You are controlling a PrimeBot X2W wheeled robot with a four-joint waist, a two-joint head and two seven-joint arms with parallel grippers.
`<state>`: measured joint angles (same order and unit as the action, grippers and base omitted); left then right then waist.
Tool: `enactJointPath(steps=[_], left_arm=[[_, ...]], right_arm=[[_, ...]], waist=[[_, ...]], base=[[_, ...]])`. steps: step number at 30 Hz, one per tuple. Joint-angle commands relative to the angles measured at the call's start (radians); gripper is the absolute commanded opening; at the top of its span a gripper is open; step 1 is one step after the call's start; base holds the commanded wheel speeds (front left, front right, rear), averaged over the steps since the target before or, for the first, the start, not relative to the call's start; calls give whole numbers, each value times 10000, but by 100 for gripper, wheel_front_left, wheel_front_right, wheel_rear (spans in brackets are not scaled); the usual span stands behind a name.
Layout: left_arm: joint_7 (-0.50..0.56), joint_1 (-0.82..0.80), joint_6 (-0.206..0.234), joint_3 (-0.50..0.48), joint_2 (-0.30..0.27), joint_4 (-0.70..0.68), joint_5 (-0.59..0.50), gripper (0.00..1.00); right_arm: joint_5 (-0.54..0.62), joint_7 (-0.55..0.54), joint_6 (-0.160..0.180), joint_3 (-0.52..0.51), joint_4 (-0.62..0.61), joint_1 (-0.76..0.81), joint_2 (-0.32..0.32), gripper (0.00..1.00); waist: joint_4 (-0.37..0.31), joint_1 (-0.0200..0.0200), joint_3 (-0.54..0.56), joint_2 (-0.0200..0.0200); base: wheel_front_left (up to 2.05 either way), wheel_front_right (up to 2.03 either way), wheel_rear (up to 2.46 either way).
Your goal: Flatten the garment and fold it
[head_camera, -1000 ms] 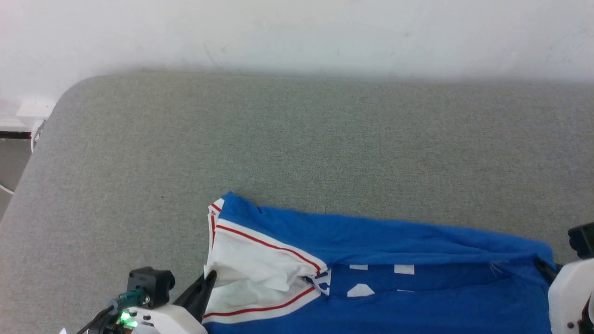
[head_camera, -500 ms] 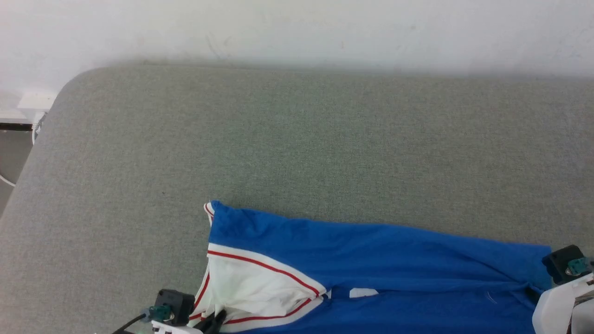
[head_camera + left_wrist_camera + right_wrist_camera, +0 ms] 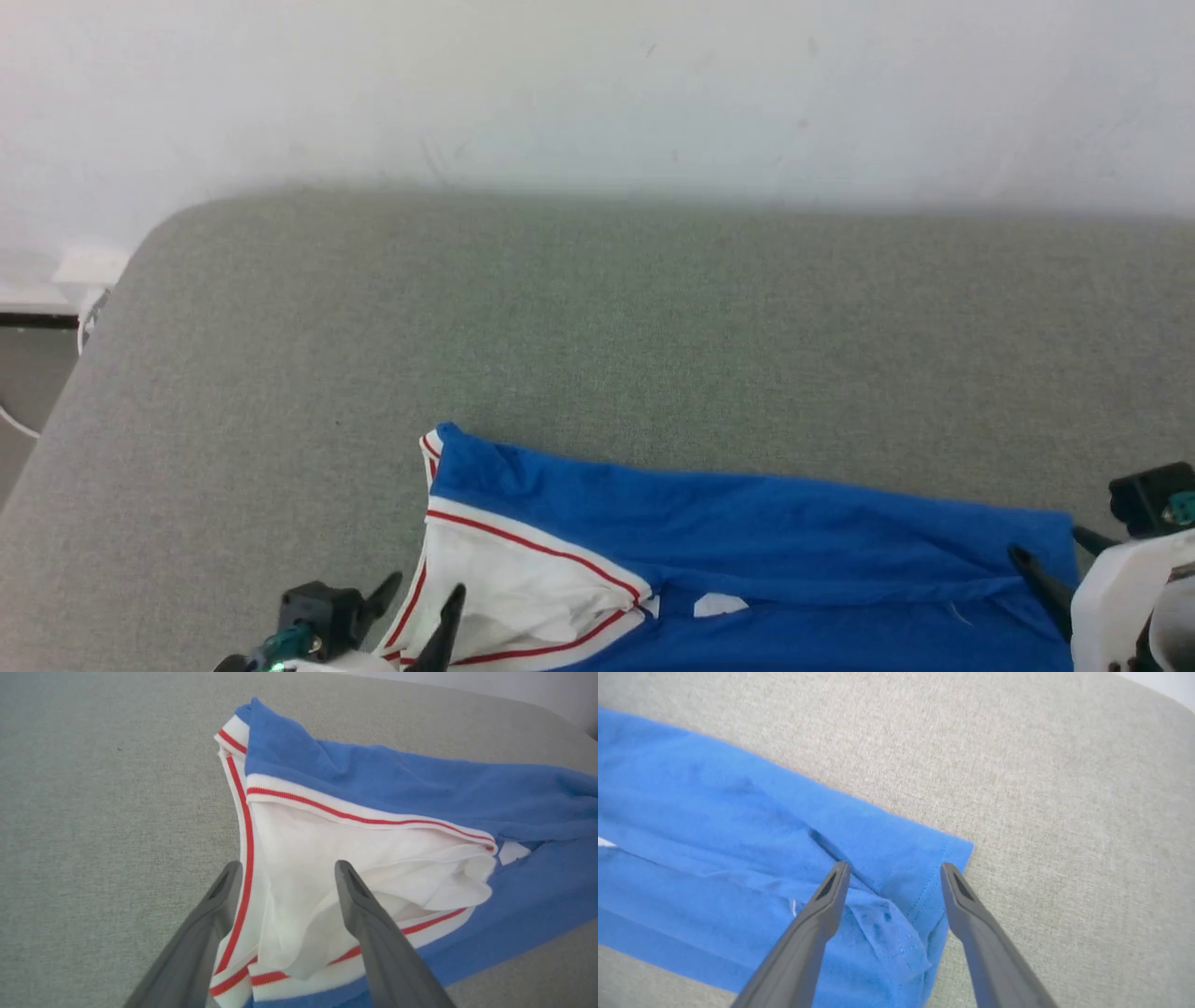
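Garment (image 3: 747, 551) lies at the near edge of the grey pad (image 3: 597, 327). Left gripper (image 3: 425, 588) stands spread over its white neck opening, right gripper (image 3: 1047, 543) spread over its right corner.

Head view: the bottom edge cuts off the near part of the royal-blue jersey garment (image 3: 747, 532) with white, red-trimmed V-neck; a folded blue layer hides most of its white print (image 3: 719, 605), unreadable. The same edge crops the dark-fingered left gripper (image 3: 425, 586) and right gripper (image 3: 1046, 543).
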<state>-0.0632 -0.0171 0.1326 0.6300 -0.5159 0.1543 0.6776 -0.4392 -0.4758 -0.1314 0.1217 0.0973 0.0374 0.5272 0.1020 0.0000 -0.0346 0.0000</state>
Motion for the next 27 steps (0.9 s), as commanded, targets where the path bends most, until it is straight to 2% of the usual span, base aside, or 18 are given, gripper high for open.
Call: enactJointPath(steps=[1, 5, 8, 10, 13, 16, 19, 21, 27], left_arm=[[-397, 157, -54, -153, 87, -37, 3, 100], [-1579, 381, -67, -662, 364, -168, 139, 100], [-1946, 556, 29, -1518, 826, -443, 185, 100], [-1975, 647, 283, -2757, 1316, -1126, -439, 100], [-1981, 1175, 262, -4394, 2206, -2106, -1758, 100], [-1983, 1583, -257, -5379, 2999, -2708, -2935, 100], [-1984, 1714, -1000, -5982, 3547, -3180, -3997, 100], [-1984, 1768, -1309, -6463, 3903, -3413, -4497, 100], [-1985, 1846, -2072, -7114, 4436, -3508, -5303, 100]], right_arm=[[-154, -80, 7, -226, -230, 14, -215, 100], [-183, -352, 7, -1209, -814, 423, -825, 100], [48, -594, 7, -2071, -1033, 760, -1568, 100], [280, -800, 7, -2634, -1021, 941, -2095, 100], [477, -841, 7, -3469, -940, 980, -2959, 100], [713, -771, 7, -4136, -719, 859, -3645, 100], [1178, -691, 7, -4636, -312, 745, -4049, 100], [1409, -692, 7, -4844, -11, 703, -4246, 100], [1096, -693, 7, -4990, 867, 495, -4594, 100]], waist=[[-58, 0, 314, 0], [-32, 0, 448, 0], [-18, 0, 445, 0], [-8, 0, 396, 0], [21, 0, 278, 0], [43, 0, 146, 0], [98, 0, 19, 0], [131, 0, -53, 0], [252, 0, -306, 0]], base=[[0, 0, 0], [0, 0, 0], [0, 0, 0], [0, 0, 0], [0, 0, 0], [0, 0, 0], [0, 0, 0], [0, 0, 0], [0, 0, 0]])
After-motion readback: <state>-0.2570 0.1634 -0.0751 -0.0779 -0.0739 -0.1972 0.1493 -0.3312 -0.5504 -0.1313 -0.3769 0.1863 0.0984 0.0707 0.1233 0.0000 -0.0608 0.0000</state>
